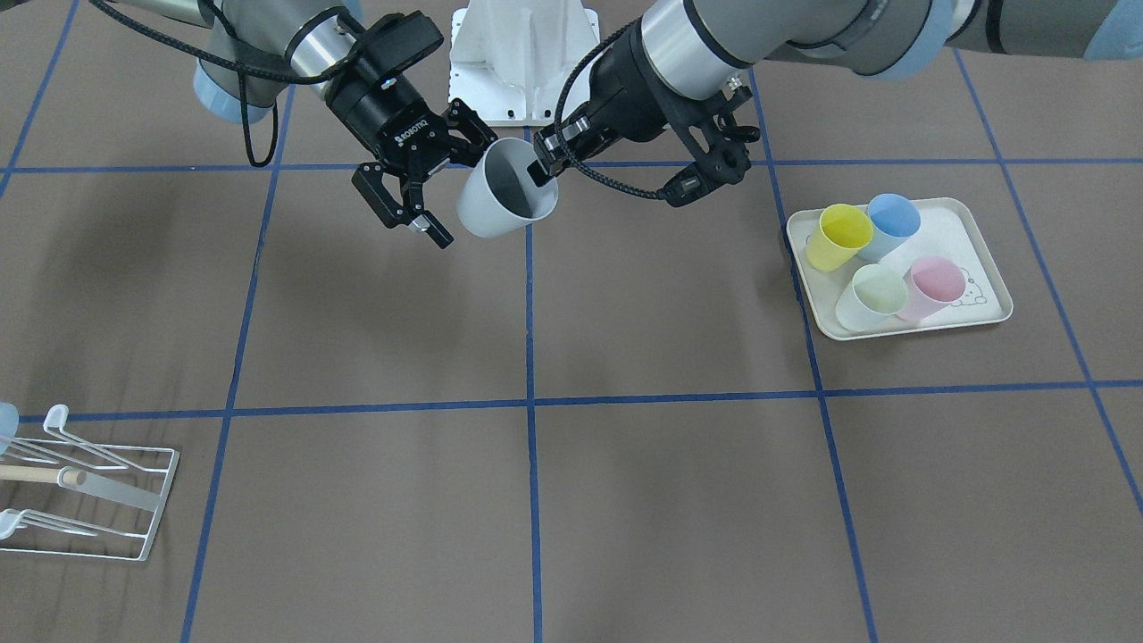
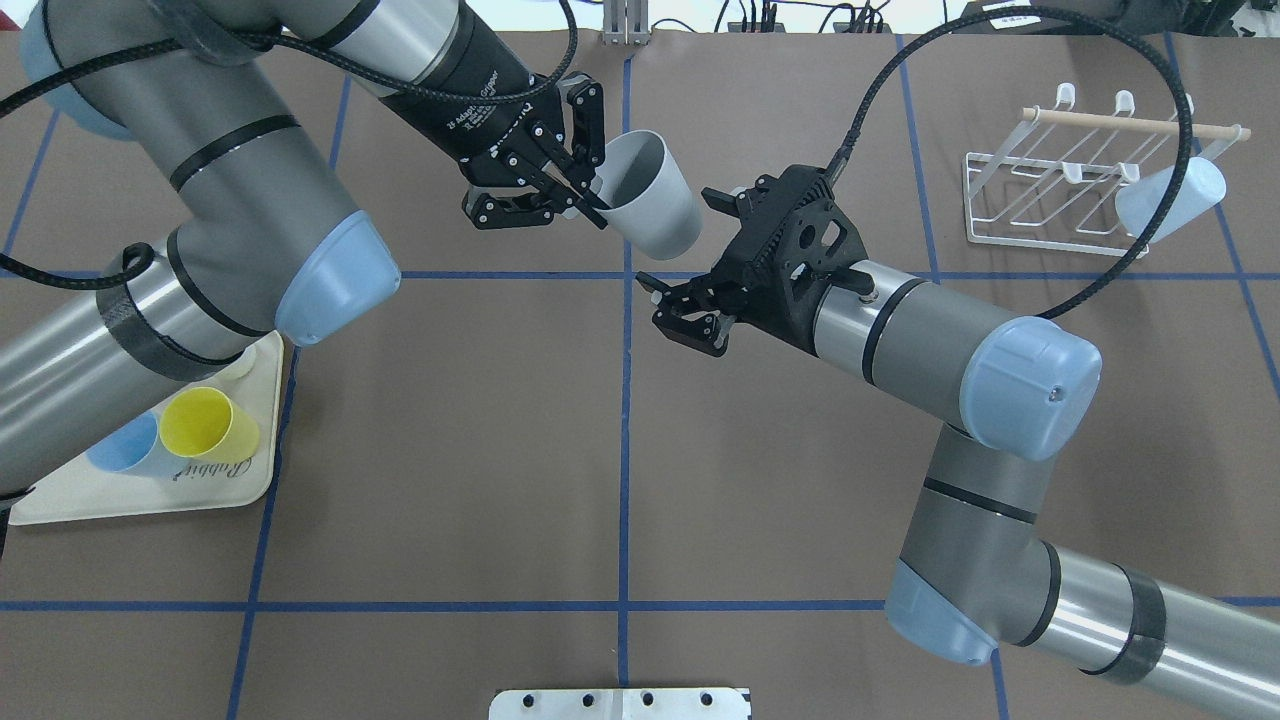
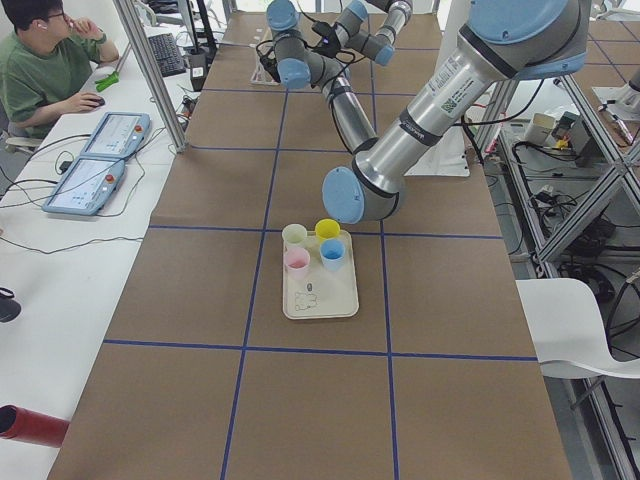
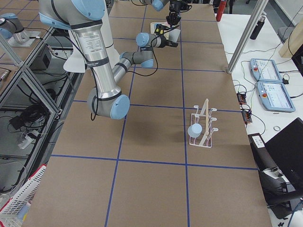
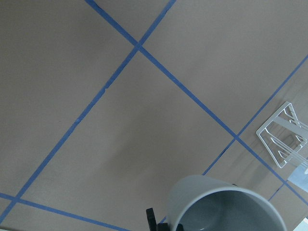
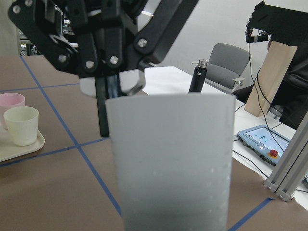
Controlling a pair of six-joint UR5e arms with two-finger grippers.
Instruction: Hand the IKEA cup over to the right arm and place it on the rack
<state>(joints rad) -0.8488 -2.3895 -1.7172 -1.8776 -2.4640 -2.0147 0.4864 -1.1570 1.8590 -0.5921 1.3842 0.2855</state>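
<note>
Grey cup [image 2: 650, 195] hangs pinched at its rim by left gripper [image 2: 593, 200], right gripper [image 2: 685, 250] spread wide alongside.

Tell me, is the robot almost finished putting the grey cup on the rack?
Not yet, about halfway. Done: the left gripper holds the grey cup up in the air by its rim, and a light-blue cup already sits on the rack. Happening now: the right gripper is open beside the grey cup, not gripping it. Left: grab it, let go, carry it to the rack.
</note>
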